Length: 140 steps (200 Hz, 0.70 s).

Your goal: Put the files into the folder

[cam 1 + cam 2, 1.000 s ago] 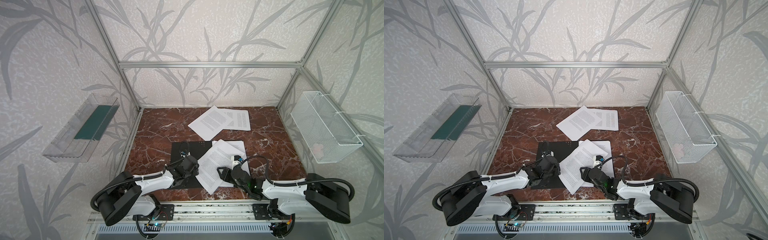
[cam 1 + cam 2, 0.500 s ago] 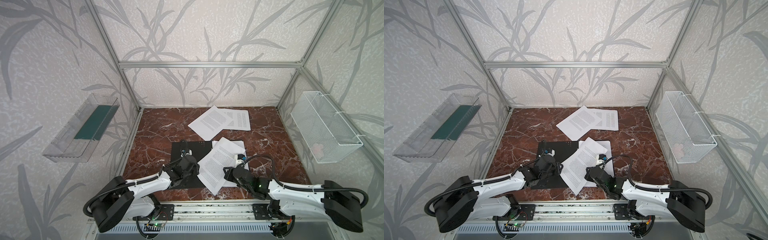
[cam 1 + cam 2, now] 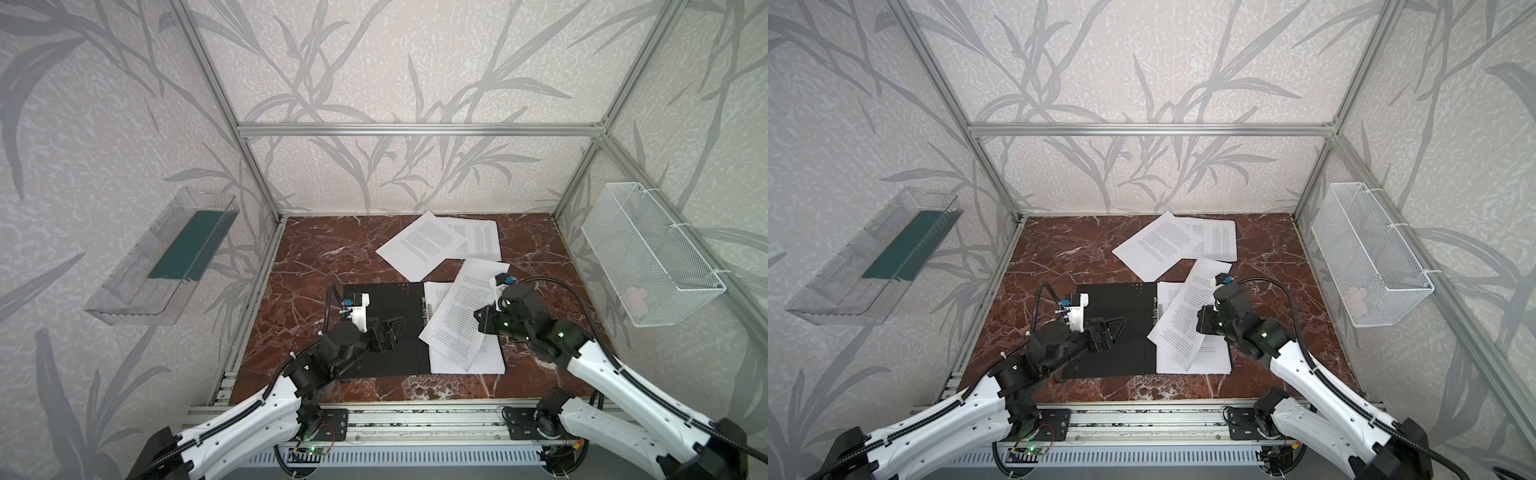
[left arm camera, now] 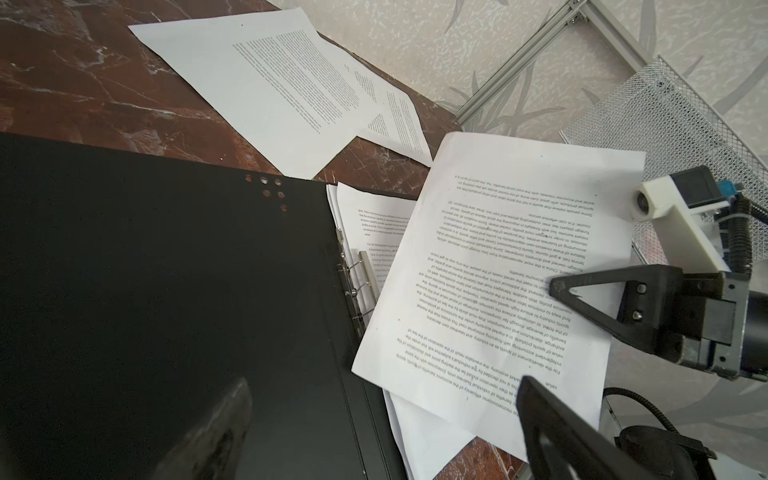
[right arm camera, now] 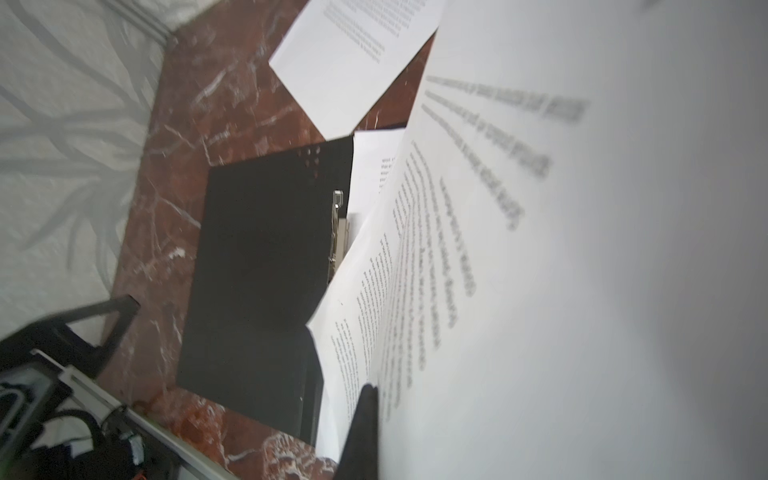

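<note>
Two pincers hover low over the bench (image 3: 316, 257). The left pincer (image 3: 388, 326) stands released, jaws wide, directly above the black left cover of the open folder (image 3: 399, 295). To its right, the right pincer (image 3: 480, 322) is clenched on the edge of a skewed sheet (image 3: 453, 316), which drapes over the stack of files (image 3: 486, 361) in the folder's right half beneath it. Two more files (image 3: 419, 245) lie overlapping beyond that pincer.

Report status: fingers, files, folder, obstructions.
Left gripper fingers open over black-lined open folder. Right gripper shut on printed white paper sheet, skewed across metal spine clip. Two printed sheets lie loose behind folder.
</note>
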Available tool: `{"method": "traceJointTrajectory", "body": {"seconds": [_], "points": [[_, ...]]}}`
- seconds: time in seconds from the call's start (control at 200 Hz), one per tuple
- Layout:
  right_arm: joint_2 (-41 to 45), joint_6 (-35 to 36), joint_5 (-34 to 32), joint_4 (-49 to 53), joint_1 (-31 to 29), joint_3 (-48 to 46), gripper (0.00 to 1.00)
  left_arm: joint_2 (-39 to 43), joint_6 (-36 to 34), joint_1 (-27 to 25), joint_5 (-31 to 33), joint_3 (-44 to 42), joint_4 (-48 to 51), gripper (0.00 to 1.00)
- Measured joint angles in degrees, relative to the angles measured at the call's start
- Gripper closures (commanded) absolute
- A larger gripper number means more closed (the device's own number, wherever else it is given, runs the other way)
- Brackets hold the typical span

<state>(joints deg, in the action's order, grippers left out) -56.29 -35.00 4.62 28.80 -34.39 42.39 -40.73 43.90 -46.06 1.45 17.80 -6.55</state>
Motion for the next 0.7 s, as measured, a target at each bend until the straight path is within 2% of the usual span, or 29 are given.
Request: {"method": "traceJointTrajectory", "body": {"seconds": [0.2, 0.475, 0.7], "points": [[-12.0, 8.68, 0.11, 8.37, 1.84, 7.19, 1.0, -4.7, -0.31, 0.0, -0.48, 0.02, -0.11, 0.01], [-30.71, 15.78, -12.22, 18.36, 2.54, 19.17, 1.0, -6.1, -0.28, 0.0, -1.66, 0.02, -0.9, 0.01], [-38.1, 21.46, -14.8, 19.5, 2.93, 22.1, 1.0, -7.04, -0.26, 0.0, -2.27, 0.04, -1.86, 0.01]]}}
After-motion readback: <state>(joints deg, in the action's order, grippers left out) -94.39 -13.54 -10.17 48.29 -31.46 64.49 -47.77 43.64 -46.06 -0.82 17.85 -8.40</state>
